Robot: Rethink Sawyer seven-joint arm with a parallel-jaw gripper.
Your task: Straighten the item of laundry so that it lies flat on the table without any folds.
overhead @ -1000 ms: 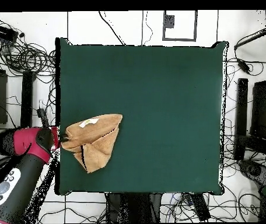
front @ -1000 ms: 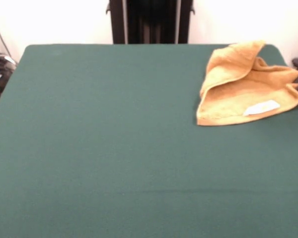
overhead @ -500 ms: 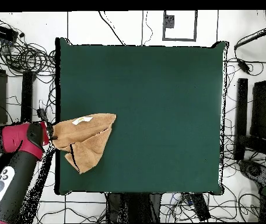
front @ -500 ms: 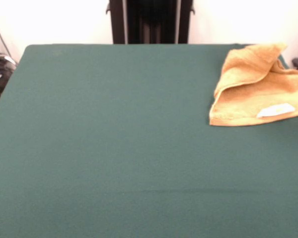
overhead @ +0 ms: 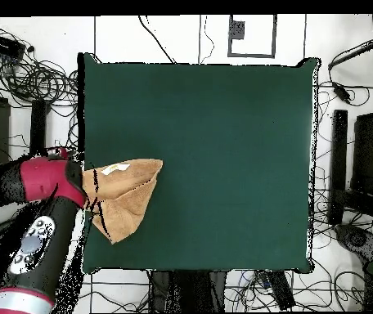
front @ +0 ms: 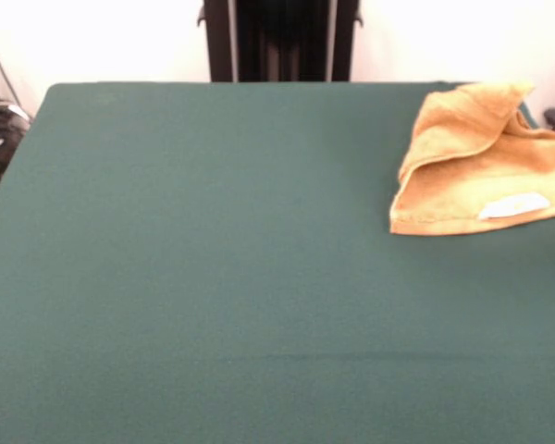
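The orange-tan towel lies folded and rumpled at the right edge of the green table in the front view, partly cut off by the picture's edge. Its white label faces up near the front hem. In the overhead view the towel lies at the table's left edge, one layer doubled over another. My gripper sits at the towel's left end under the red wrist. Its state is hidden. The front view does not show the gripper.
The red and black arm reaches up from the lower left, beside the table's left edge. The black pedestal stands behind the far side. Cables and black equipment lie on the floor around the table.
The towel slid toward the table's edge a second ago and has since stayed put. The arm has swung so its wrist now overlaps the towel's end in the overhead view.
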